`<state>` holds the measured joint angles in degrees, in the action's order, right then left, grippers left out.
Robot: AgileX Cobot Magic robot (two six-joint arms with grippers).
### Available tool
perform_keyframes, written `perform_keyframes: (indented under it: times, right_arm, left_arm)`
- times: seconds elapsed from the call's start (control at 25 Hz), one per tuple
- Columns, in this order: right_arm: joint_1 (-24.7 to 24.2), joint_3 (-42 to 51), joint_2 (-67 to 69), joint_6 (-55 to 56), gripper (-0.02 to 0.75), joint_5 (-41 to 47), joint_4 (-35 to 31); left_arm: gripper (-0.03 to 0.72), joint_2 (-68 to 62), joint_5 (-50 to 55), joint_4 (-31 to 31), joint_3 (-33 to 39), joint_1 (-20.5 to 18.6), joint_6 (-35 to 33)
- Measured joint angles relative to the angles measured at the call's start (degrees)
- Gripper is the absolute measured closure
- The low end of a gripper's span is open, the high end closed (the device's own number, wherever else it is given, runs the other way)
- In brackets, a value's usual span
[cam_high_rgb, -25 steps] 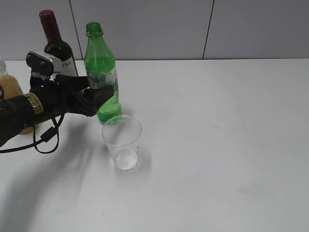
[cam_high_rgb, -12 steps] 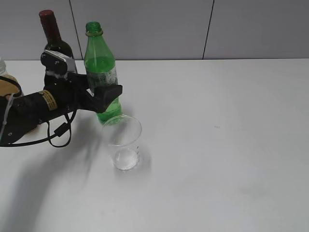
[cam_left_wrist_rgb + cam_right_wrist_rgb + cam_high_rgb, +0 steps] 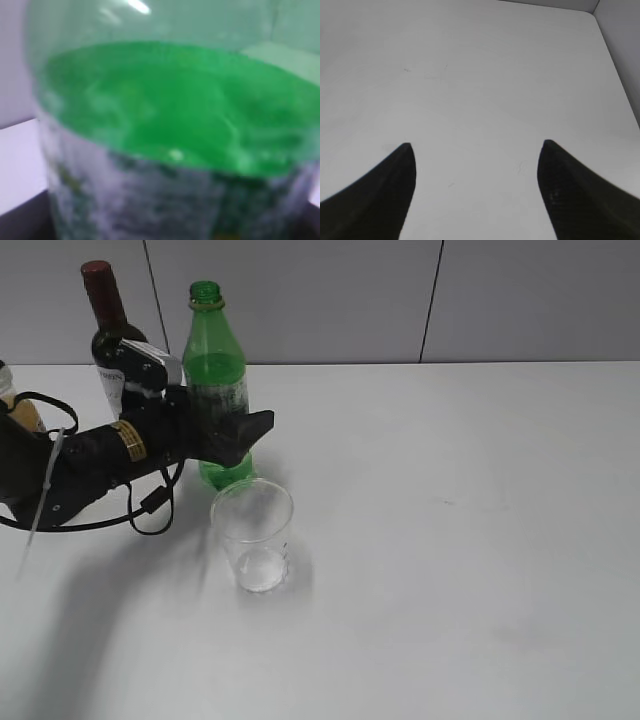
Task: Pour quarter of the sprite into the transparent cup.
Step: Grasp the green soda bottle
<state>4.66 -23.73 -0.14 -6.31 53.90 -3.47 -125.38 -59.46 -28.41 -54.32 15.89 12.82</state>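
Observation:
The sprite [image 3: 215, 365], a tall green bottle with no cap, stands upright at the back left of the white table. My left gripper [image 3: 238, 435] reaches in from the left at label height, open, one dark finger in front of the bottle and the other hidden behind it. In the left wrist view the sprite [image 3: 170, 110] fills the picture, blurred and very close, and the dark fingertips show only at the bottom corners. The transparent cup [image 3: 253, 532] stands upright just in front of the bottle, apart from it. My right gripper [image 3: 476, 145] hangs open over bare table, nothing between its fingers.
A dark wine bottle [image 3: 103, 320] stands behind my left arm, close to the sprite. An orange-brown bottle [image 3: 12, 405] shows at the far left edge. Black cable loops hang under the left arm. The grey wall runs along the table's back edge.
My left arm has moved right, so its fingers now reach past the sprite on both sides. The bottle's top has shifted slightly right. The cup has not moved.

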Motion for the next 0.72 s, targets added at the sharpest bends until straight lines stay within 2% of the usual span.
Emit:
perform_keyframes:
  times: [0.24,0.52,0.72]
  right_arm:
    - [0.0,0.0,0.0,0.0,0.153,0.0,0.0]
    - [0.0,0.0,0.0,0.0,0.153,0.0,0.0]
    - [0.0,0.0,0.0,0.0,0.153,0.0,0.0]
  left_arm:
    - [0.064,-1.07,0.1,1.37,-0.48,0.2,0.0]
    - [0.221,-1.07,-0.08,1.5,-0.48,0.25,0.0]
    - [0.222,-1.07,-0.08,1.56,-0.48,0.25,0.0]
